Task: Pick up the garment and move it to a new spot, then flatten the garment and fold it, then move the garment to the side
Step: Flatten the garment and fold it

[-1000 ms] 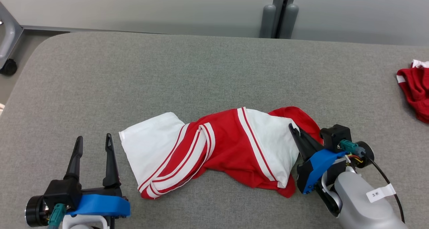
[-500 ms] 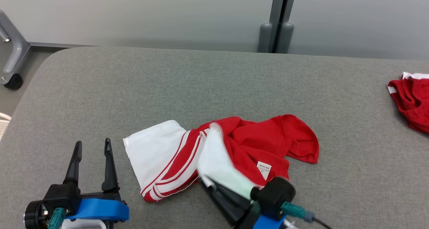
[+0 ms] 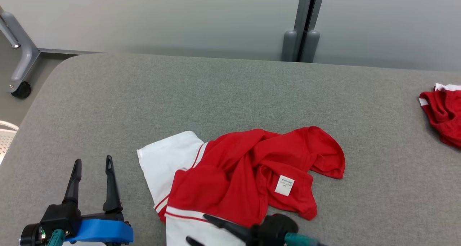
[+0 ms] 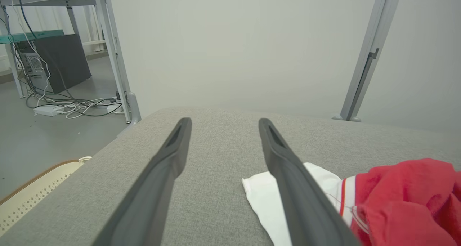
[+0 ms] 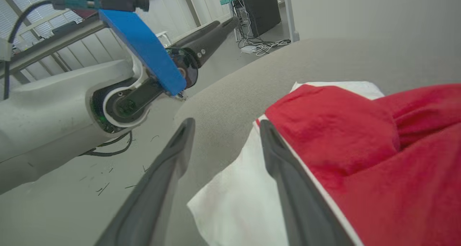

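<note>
Nearest, at the bottom edge of the head view, the right gripper (image 3: 196, 227) is reaching leftward over the near white panel of the red and white knit garment (image 3: 234, 174). In its own wrist view the right gripper (image 5: 226, 123) is standing well open with nothing clamped between the long dark fingers, one lying over the white cloth along the red seam of the garment (image 5: 342, 138); whether it is touching the cloth is unclear. To the left, the left gripper (image 3: 93, 159) is resting low above bare table, fingers pointing away and spread wide, holding nothing. Its wrist view is showing the left gripper (image 4: 224, 120) just beside the garment's (image 4: 396, 195) white corner. The garment is lying crumpled, soft and creased, near the front middle of the grey fabric-covered table (image 3: 230, 91), mostly red on top, with a small white label (image 3: 284, 185) facing up. Beyond it the felt-like surface is stretching open to the rounded far corner and straight back edge. A second red and white bundle of cloth (image 3: 441, 112) is sitting well apart at the right edge. Behind, a grey upright post (image 3: 306, 22) is rising against a pale wall (image 3: 144, 15), and a grey wheeled frame leg (image 3: 18, 58) is standing at far left.
</note>
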Motion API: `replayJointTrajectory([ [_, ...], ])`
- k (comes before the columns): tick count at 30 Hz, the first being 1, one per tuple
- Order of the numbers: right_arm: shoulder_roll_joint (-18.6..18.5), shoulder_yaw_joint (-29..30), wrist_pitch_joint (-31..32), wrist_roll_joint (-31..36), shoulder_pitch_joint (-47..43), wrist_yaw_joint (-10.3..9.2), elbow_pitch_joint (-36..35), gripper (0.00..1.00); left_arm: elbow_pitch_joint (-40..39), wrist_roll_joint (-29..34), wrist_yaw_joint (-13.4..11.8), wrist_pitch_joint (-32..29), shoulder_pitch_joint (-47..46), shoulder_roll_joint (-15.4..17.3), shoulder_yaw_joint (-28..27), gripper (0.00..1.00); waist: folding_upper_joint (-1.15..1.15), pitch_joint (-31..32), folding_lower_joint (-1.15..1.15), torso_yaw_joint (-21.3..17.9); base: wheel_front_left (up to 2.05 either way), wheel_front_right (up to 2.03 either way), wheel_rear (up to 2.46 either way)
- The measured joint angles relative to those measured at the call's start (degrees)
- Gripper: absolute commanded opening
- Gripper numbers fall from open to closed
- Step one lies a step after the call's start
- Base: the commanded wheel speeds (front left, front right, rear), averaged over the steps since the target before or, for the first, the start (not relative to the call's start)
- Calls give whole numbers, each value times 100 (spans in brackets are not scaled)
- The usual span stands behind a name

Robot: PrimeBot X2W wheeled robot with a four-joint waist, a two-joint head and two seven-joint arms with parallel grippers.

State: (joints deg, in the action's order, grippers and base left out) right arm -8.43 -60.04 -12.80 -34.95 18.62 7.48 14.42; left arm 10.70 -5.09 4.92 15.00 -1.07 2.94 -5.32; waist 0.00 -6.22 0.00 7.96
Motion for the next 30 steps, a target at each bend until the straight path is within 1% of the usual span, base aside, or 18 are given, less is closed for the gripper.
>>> replayJointTrajectory([
  [3, -237, 472, -98, 89, 103, 0, 16, 100, -4, 5, 1, 0, 46, -5, -2, 100, 0, 47, 0, -64, 0, 0, 0],
  [6, -464, 1124, -146, 269, 209, 0, 36, 100, -10, 5, 0, 0, 73, -2, -5, 100, 0, 80, 0, -135, 0, 0, 0],
  [9, -634, 1846, -165, 606, 366, 0, 192, 100, -15, 5, 1, 0, 74, -3, 9, 100, 0, 95, 0, -179, 0, 0, 0],
  [13, -689, 2638, -70, 999, 581, 0, 597, 100, -35, 4, 1, 0, 75, -3, 43, 100, 0, 74, 0, -180, 0, 0, 0],
  [16, -689, 3011, 21, 1293, 752, 0, 978, 100, -31, 5, 16, -1, 66, -3, 59, 100, 0, 25, 0, -135, 0, 0, 0],
  [22, -621, 3472, 224, 1772, 934, 0, 2009, 100, -37, -4, 20, 0, -36, -1, 179, 100, 0, -115, 0, 24, 0, 0, 0],
  [26, -461, 3634, 263, 1827, 1038, 0, 2688, 100, -30, -41, 16, 0, -101, -1, 238, 100, 0, -274, 1, 123, 0, 0, 0],
  [30, -293, 3639, 205, 1807, 1266, 0, 3250, 100, -18, -56, 12, 0, -204, -3, 288, 100, 0, -435, 2, 198, 0, 0, 0],
])
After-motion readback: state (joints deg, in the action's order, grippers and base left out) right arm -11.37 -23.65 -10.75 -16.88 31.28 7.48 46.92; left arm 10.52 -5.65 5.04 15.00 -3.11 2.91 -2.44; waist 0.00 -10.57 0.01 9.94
